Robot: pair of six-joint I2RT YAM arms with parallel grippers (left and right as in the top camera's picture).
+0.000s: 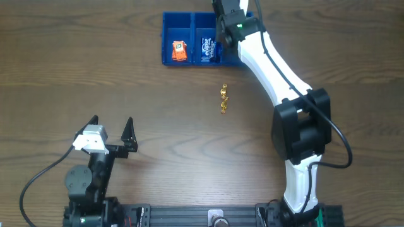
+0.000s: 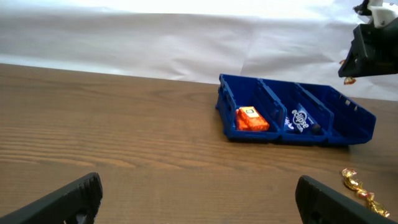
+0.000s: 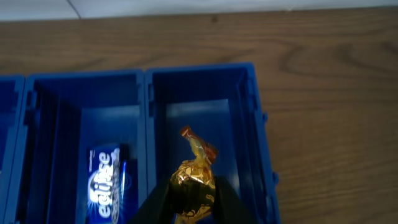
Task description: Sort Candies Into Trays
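Right gripper [image 3: 191, 204]: we find its fingers clamped on a gold candy [image 3: 193, 180], gripping the round body from both sides.
Held candy, appearance: crinkled, shiny gold foil around a rounded lump, with a twisted foil tail pointing away from the fingers.
Held candy, position: it hangs above the end compartment of the blue tray [image 1: 189, 63], next to the compartment with the blue candy. From the left wrist view we judge it to be lifted clear of the tray rim.
Tray: blue plastic, three compartments in a row, standing at the far side of the table [image 1: 76, 63].
Tray contents: an orange wrapped candy [image 1: 180, 51] lies in the left compartment. A flat blue wrapped candy [image 1: 207, 48] with white print lies in the middle one.
Loose candy [image 1: 224, 99]: a second gold foil piece, twisted at its ends, lies on the bare wood near the tray and apart from it.
Left gripper [image 1: 112, 123]: we note its fingers spread wide apart with nothing between them, high over the table near its own base, well apart from the tray.
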